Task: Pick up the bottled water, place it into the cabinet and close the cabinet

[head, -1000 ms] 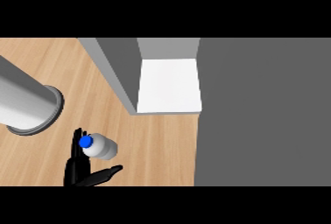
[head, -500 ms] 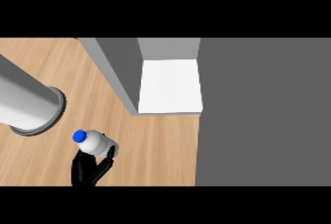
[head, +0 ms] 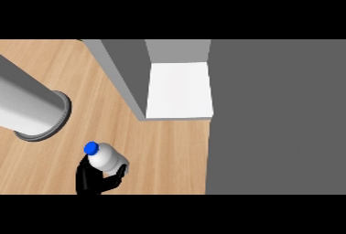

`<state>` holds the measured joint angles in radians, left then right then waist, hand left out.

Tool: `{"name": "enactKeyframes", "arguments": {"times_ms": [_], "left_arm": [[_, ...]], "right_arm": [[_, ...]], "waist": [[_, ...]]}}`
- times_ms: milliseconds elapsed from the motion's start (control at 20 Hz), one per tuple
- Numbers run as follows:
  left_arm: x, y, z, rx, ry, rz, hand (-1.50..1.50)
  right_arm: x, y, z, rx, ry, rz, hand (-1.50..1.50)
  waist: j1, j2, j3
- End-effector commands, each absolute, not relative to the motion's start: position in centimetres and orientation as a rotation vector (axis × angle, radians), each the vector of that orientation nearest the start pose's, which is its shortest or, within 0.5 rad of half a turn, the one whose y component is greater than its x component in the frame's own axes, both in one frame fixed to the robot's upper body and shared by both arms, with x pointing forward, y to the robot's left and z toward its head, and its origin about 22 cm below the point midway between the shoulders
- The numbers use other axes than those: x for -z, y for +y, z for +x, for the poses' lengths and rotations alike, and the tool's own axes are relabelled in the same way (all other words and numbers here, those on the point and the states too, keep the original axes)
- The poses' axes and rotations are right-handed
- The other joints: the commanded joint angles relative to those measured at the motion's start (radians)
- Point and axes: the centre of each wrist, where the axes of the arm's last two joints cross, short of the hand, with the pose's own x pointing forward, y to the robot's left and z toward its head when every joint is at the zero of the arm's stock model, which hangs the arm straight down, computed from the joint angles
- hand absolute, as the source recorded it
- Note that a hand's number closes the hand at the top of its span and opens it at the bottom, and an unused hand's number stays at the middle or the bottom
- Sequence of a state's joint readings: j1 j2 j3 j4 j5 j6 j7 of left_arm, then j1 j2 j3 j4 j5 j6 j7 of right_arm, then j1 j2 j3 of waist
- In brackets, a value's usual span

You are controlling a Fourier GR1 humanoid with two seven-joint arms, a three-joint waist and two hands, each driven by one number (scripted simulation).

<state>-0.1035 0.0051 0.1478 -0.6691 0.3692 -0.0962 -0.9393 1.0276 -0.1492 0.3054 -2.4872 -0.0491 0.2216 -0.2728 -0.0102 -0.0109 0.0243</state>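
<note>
— What is shown?
— A wooden counter (head: pixel 169 151) is seen, with an open cabinet (head: pixel 179 91) at the top.
— And the bottle (head: pixel 108 159)?
— It is held tilted at lower left, apart from the cabinet, with the left hand's (head: pixel 91 180) fingers curled round it.

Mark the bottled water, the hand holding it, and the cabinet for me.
bottled water (head: pixel 108 160): head view, on its white body.
left hand (head: pixel 90 181): head view, on the black palm.
cabinet (head: pixel 180 89): head view, on its white inner floor.
</note>
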Motion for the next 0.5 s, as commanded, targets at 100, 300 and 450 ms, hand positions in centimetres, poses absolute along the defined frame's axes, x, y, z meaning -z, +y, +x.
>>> {"name": "enactKeyframes", "arguments": {"times_ms": [100,300,450], "left_arm": [[16.5,22.6,21.7,-0.391,-1.699,-0.135,1.5],[16.1,23.9,22.2,-0.318,-1.7,-0.209,1.5],[16.2,21.5,22.5,-0.303,-1.701,-0.261,1.5]], "right_arm": [[-11.8,-23.0,2.3,-0.07,-1.812,0.162,-1.5],[-12.2,-23.1,2.5,-0.051,-1.819,0.153,-1.5],[-12.2,-23.4,2.4,-0.081,-1.822,0.174,-1.5]], "waist": [[-0.021,0.008,-0.025],[-0.01,0.011,-0.025],[-0.01,0.01,-0.025]]}}
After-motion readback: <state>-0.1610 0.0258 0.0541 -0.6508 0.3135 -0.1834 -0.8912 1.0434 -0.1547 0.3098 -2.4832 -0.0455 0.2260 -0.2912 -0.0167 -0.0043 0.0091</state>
